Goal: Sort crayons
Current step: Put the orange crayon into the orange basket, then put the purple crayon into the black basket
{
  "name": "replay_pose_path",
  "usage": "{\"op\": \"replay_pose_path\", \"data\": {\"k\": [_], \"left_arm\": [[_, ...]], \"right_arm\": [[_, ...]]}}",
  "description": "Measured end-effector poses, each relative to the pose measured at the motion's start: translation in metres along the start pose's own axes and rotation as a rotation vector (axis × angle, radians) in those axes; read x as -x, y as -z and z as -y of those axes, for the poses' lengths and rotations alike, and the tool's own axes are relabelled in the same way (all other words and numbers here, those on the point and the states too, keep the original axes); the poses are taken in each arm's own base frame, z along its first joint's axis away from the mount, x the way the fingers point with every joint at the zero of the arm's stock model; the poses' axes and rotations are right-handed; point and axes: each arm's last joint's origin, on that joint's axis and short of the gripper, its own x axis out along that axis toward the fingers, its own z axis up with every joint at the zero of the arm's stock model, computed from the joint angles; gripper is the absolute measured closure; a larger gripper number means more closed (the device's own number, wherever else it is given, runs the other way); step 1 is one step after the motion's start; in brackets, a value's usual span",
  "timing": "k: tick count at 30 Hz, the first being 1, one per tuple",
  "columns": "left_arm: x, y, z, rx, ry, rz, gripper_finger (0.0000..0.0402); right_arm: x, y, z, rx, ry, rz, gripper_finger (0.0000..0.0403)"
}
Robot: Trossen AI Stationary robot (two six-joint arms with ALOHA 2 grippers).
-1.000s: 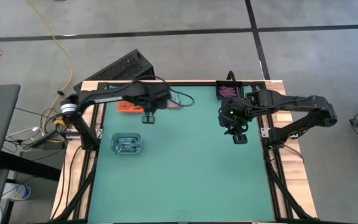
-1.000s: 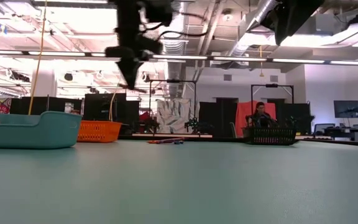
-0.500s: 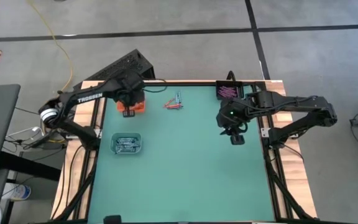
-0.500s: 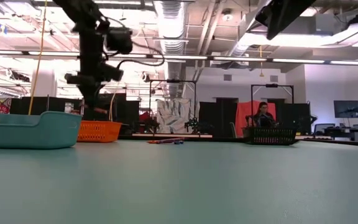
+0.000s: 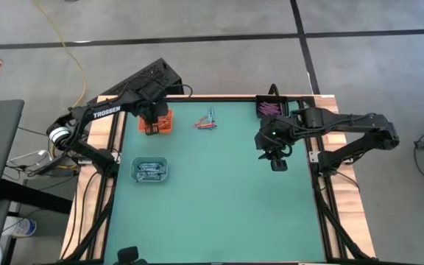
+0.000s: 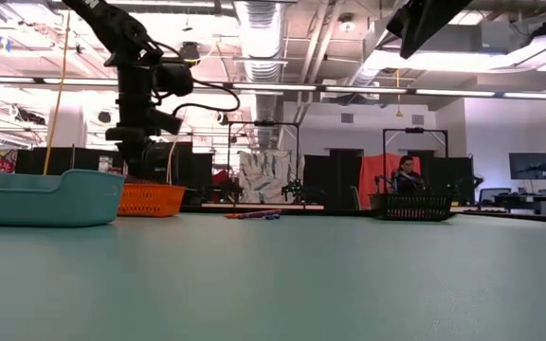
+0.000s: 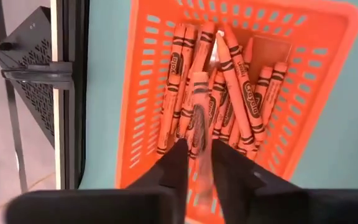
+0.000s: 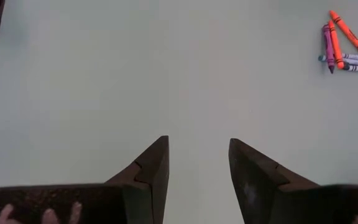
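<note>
the left gripper [image 7: 194, 163] hangs over the orange tray [image 5: 157, 123] at the far left of the table [image 5: 219, 199], its jaws slightly apart around an orange crayon [image 7: 198, 114] lying on the pile of orange crayons [image 7: 229, 93] inside. a few loose crayons [image 5: 207, 121] lie near the far edge. the right gripper [image 8: 197, 163] hovers over bare table, jaws spread and empty.
</note>
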Motion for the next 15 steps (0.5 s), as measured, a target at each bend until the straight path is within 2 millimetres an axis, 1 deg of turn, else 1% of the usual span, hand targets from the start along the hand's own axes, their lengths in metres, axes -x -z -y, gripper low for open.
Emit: {"op": "replay_pose_path", "data": {"k": [2,4,8,12,15], "left_arm": [[0.000,0.000,0.000,0.025,0.000,0.000,0.0317],[0.000,-0.001,0.001,0.050,-0.002,-0.002,0.0290],[0.002,-0.004,0.007,0.070,-0.004,-0.005,0.0251],[0.008,-0.012,0.018,0.079,-0.030,-0.019,0.0241],[0.017,-0.024,0.031,0.080,-0.008,0.028,0.0240]], "right_arm": [[0.000,-0.001,0.001,0.015,0.003,0.008,0.0243],[-0.004,-0.002,0.004,0.028,0.013,0.039,0.0243],[-0.025,0.005,0.012,0.060,0.028,0.037,0.0243],[-0.053,0.017,0.023,0.074,0.026,0.064,0.0243],[-0.071,0.025,0.031,0.074,0.009,0.115,0.0243]]}}
